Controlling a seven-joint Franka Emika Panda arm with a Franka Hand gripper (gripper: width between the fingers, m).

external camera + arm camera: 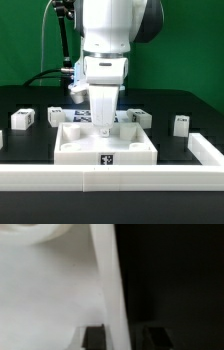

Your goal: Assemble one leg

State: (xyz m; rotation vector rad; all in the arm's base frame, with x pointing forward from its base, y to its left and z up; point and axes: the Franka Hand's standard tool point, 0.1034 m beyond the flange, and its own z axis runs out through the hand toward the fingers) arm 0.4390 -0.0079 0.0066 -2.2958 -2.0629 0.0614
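The large white square panel (105, 145) lies at the table's middle with a tag on its front wall. My gripper (104, 127) hangs straight down over the panel's far part, fingertips at its wall. In the wrist view the panel's floor (45, 286) with a corner hole (38, 232) fills one side. Its thin wall (110, 286) runs between my two dark fingers (93, 337). The gripper (125, 339) is open, one finger inside the wall, the other outside with a gap. Small white tagged legs stand at the exterior view's left (22, 120), (53, 116) and right (181, 123).
Another small white tagged piece (143, 117) stands just behind the panel on the exterior view's right. A long white barrier (110, 178) runs along the front and turns back at the right (205, 150). The table top is black (175, 280).
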